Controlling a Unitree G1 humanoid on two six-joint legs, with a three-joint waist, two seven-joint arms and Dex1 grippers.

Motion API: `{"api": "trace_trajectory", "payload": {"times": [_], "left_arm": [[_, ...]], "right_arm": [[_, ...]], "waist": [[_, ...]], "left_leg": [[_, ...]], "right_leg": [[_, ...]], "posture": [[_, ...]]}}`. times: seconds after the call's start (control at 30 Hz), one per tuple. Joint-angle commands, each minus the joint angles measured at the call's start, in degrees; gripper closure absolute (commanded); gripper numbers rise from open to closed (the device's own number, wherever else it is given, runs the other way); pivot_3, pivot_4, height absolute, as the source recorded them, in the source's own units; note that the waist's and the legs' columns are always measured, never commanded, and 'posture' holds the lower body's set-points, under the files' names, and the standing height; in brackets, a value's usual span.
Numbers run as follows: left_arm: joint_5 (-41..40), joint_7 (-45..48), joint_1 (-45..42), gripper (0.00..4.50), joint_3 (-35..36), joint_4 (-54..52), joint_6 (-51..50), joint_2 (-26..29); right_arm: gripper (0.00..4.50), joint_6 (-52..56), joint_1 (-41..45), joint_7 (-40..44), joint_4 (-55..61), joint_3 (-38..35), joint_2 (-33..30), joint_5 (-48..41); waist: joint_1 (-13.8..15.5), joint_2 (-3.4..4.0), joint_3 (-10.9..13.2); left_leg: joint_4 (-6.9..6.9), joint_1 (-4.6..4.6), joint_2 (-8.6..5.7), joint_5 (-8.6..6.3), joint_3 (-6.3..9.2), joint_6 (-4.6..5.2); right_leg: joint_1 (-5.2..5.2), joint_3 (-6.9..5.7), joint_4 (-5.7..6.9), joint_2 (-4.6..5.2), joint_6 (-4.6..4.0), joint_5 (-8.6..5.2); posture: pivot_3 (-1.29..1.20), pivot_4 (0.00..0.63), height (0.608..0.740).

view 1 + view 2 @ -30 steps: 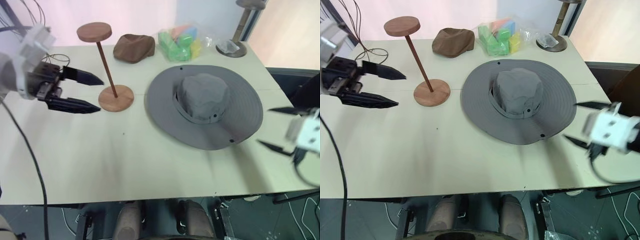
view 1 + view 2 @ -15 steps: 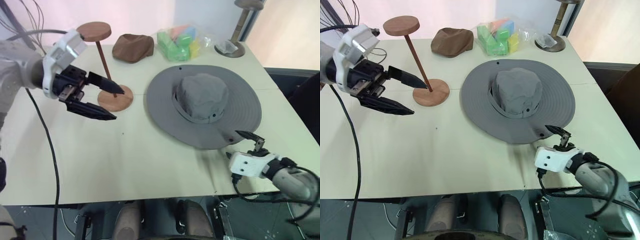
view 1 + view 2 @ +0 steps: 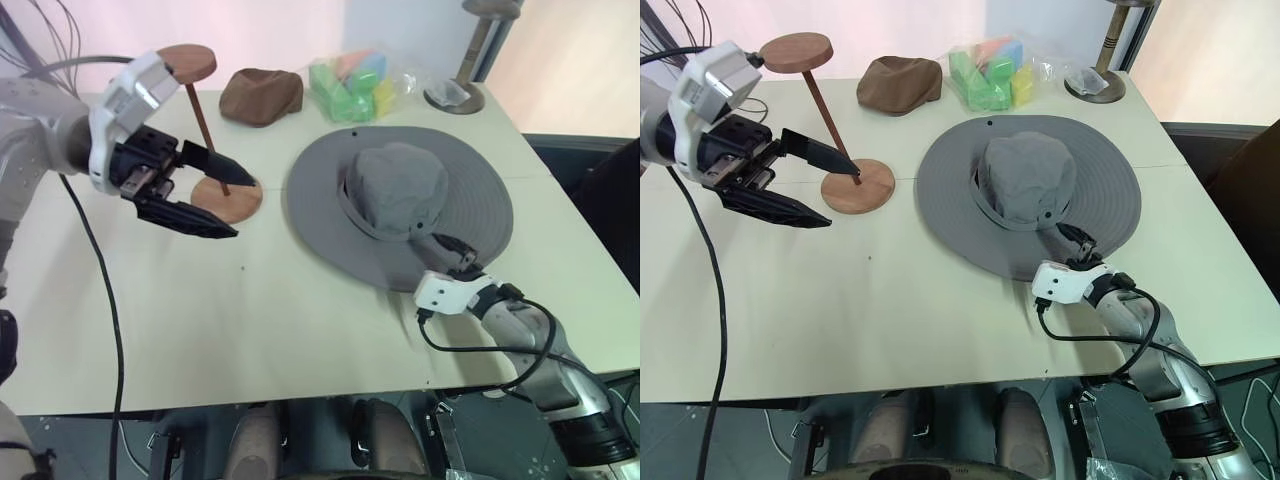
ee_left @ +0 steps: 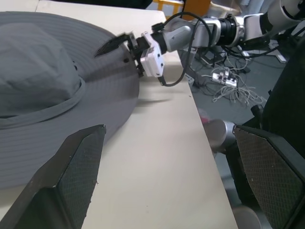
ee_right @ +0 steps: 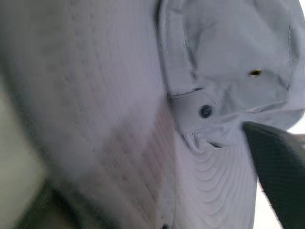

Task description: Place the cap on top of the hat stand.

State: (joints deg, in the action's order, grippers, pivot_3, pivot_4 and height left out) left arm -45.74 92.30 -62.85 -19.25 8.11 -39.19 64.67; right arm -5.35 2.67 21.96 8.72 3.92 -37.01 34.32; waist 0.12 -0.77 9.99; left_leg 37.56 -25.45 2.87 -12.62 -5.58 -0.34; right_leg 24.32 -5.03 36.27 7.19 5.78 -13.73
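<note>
Grey cap (image 3: 398, 203) flat on table (image 3: 250, 330), right of wooden hat stand (image 3: 205, 130). Right gripper (image 3: 447, 256) over near brim, fingers apart, grip unclear. Left gripper (image 3: 222, 204) spread wide beside stand's base.

Table (image 3: 300, 330): pale cream top, wide — a thin seam runs across it.
Wall (image 3: 250, 30): light, pinkish-white behind the table.
Floor (image 4: 224, 81): grey, with loose cables — seen beside the table edge.
</note>
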Motion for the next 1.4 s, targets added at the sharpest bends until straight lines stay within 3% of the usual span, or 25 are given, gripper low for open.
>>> {"api": "trace_trajectory", "payload": {"times": [0.03,0.13,0.17,0.37,0.53,0.67,0.87,1.03,1.27,1.4], "left_arm": [[-0.51,0.2,-1.45,0.0,2.54,0.01,-0.13,0.55],[-0.32,0.2,-1.25,0.0,3.12,0.14,-0.5,0.31],[-0.31,0.2,-1.08,0.0,3.37,0.1,-0.59,0.3],[0.56,0.2,1.34,0.0,7.56,-0.65,-2.15,0.19],[-0.53,-3.66,7.09,0.0,16.78,-3.16,-5.11,2.09],[-1.93,-9.71,14.6,0.0,27.67,-6.16,-7.94,4.08],[-2.01,-19.03,33.58,0.0,51.73,-10.94,-14.01,4.82],[-1.38,-22.72,44.27,0.0,66.17,-11.63,-17.26,4.02],[-1.82,-24.32,51.34,0.0,78.23,-11.74,-20.94,5.25],[-1.91,-24.51,53.63,0.0,83.5,-12.17,-22.94,5.63]], "right_arm": [[2.56,0.71,-0.12,1.08,0.82,-0.9,0.31,-3.21],[4.16,2.69,-0.53,2.33,2.58,-1.91,1.16,-6.33],[4.45,4.4,-0.52,3.11,3.91,-2.53,2.27,-8.65],[4.45,21.59,3.57,10.73,14.92,-10.67,7.69,-28.35],[4.45,35.42,18.14,13.72,17.35,-19.82,4.53,-42.78],[4.45,37.36,34.1,15.18,9.0,-20.57,-0.19,-46.83],[4.45,23.69,61.05,17.36,-14.72,-10.49,0.84,-42.53],[4.45,8.04,73.45,19.7,-28.7,-3.24,6.11,-38.44],[4.45,-12.98,79.38,19.46,-41.99,5.11,13.09,-30.37],[4.45,-22.07,81.73,14.02,-50.12,10.05,17.36,-22.96]], "waist": [[0.09,0.0,0.0],[0.19,0.0,0.0],[0.19,0.0,0.0],[0.09,0.01,0.01],[-0.2,0.07,0.04],[-0.73,0.08,0.06],[-2.31,0.28,0.18],[-2.73,0.25,0.19],[-2.71,0.17,0.14],[-2.8,0.14,0.13]], "left_leg": [[0.01,0.0,0.0,0.0,0.0,0.0],[0.06,-0.02,0.0,0.0,0.0,0.0],[0.06,-0.02,0.0,0.0,0.0,0.0],[0.1,-0.03,0.01,0.0,0.05,0.0],[0.17,-0.02,0.03,-0.01,0.06,0.01],[0.1,-0.04,0.04,-0.02,0.1,0.04],[-0.18,0.07,0.05,0.02,-0.03,-0.03],[-0.35,0.02,0.05,0.06,-0.08,-0.1],[-0.39,0.04,0.06,0.08,-0.18,-0.16],[-0.39,0.04,0.06,0.22,-0.18,-0.42]], "right_leg": [[0.0,0.0,0.0,0.0,0.0,0.06],[-0.01,0.0,0.0,0.0,0.03,0.08],[-0.01,0.0,0.0,0.0,0.03,0.08],[-0.02,0.0,0.03,-0.02,0.04,0.1],[-0.01,0.02,0.11,-0.02,0.03,0.11],[0.01,0.0,0.11,-0.04,0.03,0.11],[0.15,0.09,0.13,-0.05,0.03,0.12],[0.23,0.07,0.1,-0.05,0.03,0.12],[0.26,0.11,0.09,-0.04,0.02,0.13],[0.26,0.1,0.09,-0.03,-0.02,0.16]], "posture": [[0.0,0.15,0.74],[0.0,0.15,0.74],[0.0,0.15,0.74],[0.0,0.15,0.74],[0.0,0.15,0.74],[0.0,0.15,0.74],[0.0,0.15,0.74],[0.0,0.15,0.74],[0.0,0.15,0.74],[0.0,0.15,0.74]]}}
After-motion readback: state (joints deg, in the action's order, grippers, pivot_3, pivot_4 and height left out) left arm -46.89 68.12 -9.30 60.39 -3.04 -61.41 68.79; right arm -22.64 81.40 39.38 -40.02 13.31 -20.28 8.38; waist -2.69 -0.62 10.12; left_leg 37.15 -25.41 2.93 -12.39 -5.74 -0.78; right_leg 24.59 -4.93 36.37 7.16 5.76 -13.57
